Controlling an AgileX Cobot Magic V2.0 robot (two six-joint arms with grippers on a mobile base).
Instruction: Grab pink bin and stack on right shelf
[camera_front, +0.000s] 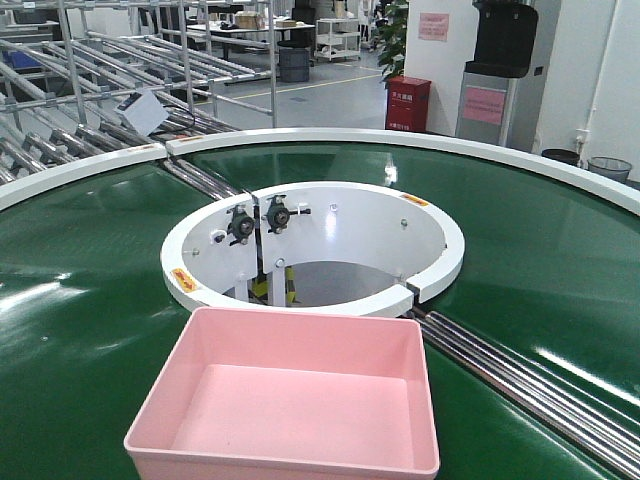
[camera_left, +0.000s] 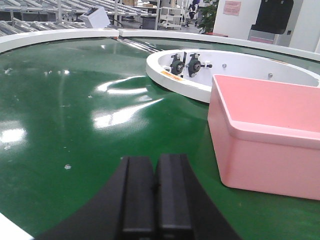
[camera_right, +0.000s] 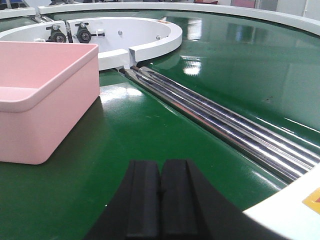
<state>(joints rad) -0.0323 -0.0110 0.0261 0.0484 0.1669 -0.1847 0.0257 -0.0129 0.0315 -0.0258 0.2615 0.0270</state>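
The pink bin (camera_front: 290, 400) rests empty on the green conveyor belt (camera_front: 90, 300), at the near side in the front view, just in front of the white inner ring. In the left wrist view the bin (camera_left: 265, 140) stands to the right of my left gripper (camera_left: 156, 162), which is shut with nothing in it, low over the belt. In the right wrist view the bin (camera_right: 40, 105) stands to the left of my right gripper (camera_right: 161, 166), also shut and holding nothing. Neither gripper touches the bin. The right shelf is out of view.
A white ring (camera_front: 430, 230) surrounds the hole at the belt's centre, with bearing fittings (camera_front: 258, 218) inside. Steel roller tubes (camera_right: 220, 122) cross the belt right of the bin. A white outer rim (camera_front: 420, 145) borders the belt. A roller rack (camera_front: 90, 110) stands at the far left.
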